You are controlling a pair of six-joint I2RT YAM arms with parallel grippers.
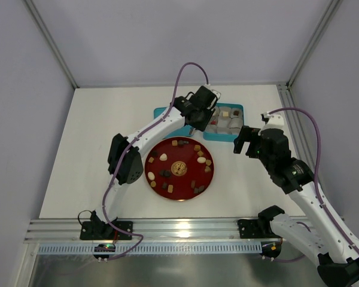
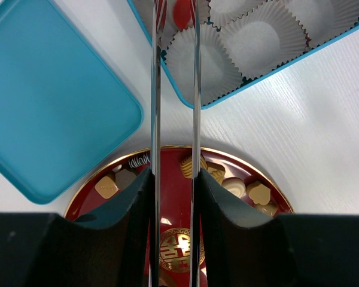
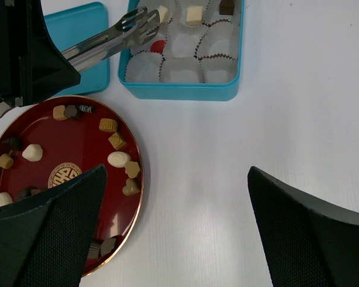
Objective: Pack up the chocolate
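Left gripper [image 2: 173,177]: yours, clamped on metal tongs [image 2: 155,89], their tips over the blue box [image 3: 179,91] at the top of the frame.
Right gripper [image 3: 176,170]: yours, jaws wide, holding nothing, above the table [image 3: 299,89].
Chocolate [image 3: 118,159]: mostly on the red plate [image 3: 78,147], lower left; a few, including one red piece [image 3: 158,46], sit in the box's paper cups [image 3: 218,66].

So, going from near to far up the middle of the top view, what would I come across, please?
The metal rail → red plate holding the chocolate → teal box.
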